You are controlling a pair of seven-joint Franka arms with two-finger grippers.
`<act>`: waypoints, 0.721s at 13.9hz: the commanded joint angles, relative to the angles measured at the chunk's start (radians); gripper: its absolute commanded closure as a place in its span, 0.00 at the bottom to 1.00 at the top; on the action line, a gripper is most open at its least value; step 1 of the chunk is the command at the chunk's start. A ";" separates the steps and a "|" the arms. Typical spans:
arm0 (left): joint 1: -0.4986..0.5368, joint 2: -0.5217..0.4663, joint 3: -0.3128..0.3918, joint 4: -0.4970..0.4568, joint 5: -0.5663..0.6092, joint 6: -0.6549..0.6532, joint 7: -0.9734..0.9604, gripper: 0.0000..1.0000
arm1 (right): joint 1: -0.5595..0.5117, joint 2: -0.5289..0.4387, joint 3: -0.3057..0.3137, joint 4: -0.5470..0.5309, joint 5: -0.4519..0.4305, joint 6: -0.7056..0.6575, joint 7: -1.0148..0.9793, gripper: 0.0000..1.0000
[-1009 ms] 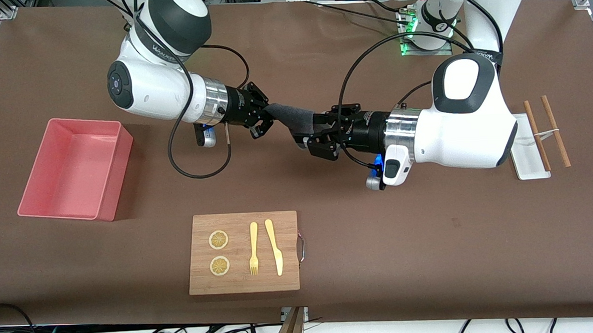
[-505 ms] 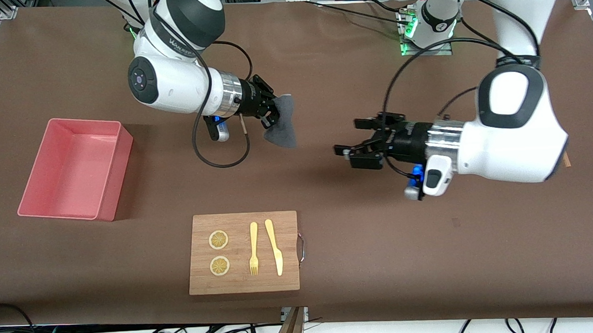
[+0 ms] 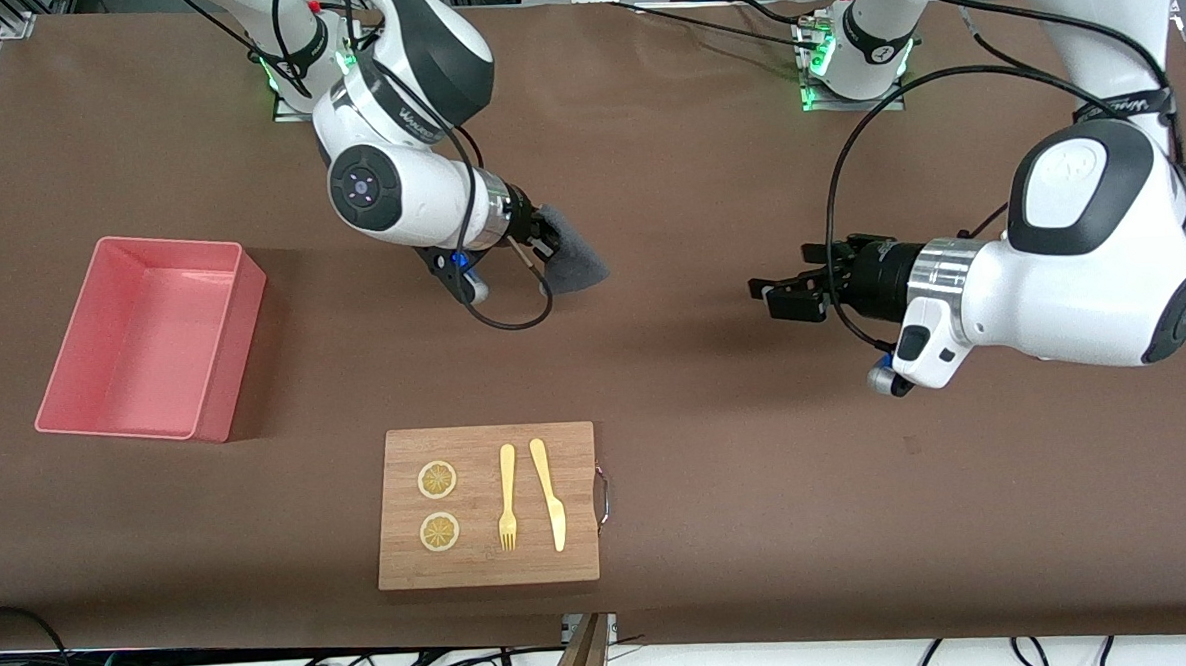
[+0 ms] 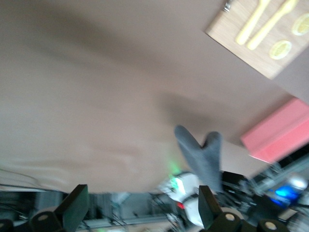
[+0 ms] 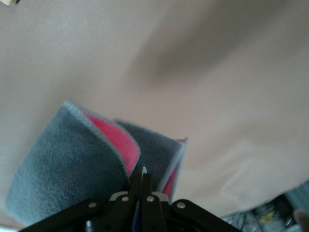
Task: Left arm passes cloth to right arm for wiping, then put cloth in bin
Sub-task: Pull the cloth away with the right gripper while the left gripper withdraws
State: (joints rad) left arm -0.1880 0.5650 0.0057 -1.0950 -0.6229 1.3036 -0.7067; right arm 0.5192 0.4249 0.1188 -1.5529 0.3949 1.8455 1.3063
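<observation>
Brown desk below, the 2 arms have parted: right tool (image 3: 541, 245) now clenches the cloth (image 3: 572, 257) alone, left tool (image 3: 774, 295) released, handover apparently done, wiping next

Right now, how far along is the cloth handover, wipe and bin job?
Handover looks done: the right gripper is shut on the cloth, held over the table, and the left gripper is open and empty. No wiping contact shows yet. The bin, at the right arm's end of the table, holds nothing.
</observation>
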 commanded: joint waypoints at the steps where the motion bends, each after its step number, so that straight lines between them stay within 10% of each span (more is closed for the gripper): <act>1: 0.001 -0.101 0.000 -0.063 0.167 -0.044 0.198 0.00 | 0.024 0.047 -0.001 0.020 -0.152 -0.006 -0.105 1.00; 10: 0.007 -0.617 -0.007 -0.610 0.549 0.037 0.494 0.00 | 0.067 0.129 -0.002 0.019 -0.334 0.040 -0.326 1.00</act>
State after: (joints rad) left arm -0.1853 0.1055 0.0024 -1.5046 -0.1393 1.2570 -0.2988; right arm 0.5630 0.5166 0.1190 -1.5527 0.0761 1.8611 0.9862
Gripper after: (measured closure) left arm 0.000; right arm 0.982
